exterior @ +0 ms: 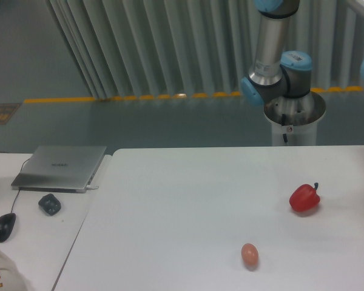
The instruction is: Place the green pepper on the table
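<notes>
Green pepper and gripper both out of frame, jaw state unknowable; set it down on bare table [188,200], apart from red pepper [304,198] and egg [249,254].

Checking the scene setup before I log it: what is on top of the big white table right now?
A red pepper and an egg rest on the table. No green pepper shows. The gripper is out of frame.

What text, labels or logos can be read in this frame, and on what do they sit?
Nothing reads clearly.
Laptop: small logo on the lid, too blurred to read.
Cloth item at the bottom left corner: yellow lettering, cut off, unreadable.
Robot arm: pale label on the blue joint cap, too small to read.
</notes>
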Robot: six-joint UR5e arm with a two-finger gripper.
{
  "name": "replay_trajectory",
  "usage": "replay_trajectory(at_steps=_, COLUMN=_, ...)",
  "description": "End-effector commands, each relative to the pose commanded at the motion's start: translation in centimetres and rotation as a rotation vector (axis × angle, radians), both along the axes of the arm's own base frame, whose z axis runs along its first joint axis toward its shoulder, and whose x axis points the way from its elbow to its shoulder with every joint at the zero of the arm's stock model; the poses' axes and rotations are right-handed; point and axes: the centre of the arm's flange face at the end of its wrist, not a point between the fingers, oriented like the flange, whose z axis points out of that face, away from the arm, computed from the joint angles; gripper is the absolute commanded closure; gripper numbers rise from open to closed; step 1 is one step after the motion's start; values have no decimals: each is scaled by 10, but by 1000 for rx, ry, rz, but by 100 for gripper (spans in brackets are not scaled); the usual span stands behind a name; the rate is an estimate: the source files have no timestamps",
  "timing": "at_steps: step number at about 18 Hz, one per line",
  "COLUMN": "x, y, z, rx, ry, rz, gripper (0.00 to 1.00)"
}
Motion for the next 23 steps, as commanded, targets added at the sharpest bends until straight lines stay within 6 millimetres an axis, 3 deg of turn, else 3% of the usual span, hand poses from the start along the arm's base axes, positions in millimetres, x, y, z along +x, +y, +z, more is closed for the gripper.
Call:
replay_trajectory(at_steps=6, x=-1, y=-13, z=11, rx=6, ry=41, rz=31, gripper=0)
replay_trajectory(at_steps=23, x=-39, y=-93, z=9, rx=12, ry=30, rz=181, gripper=0)
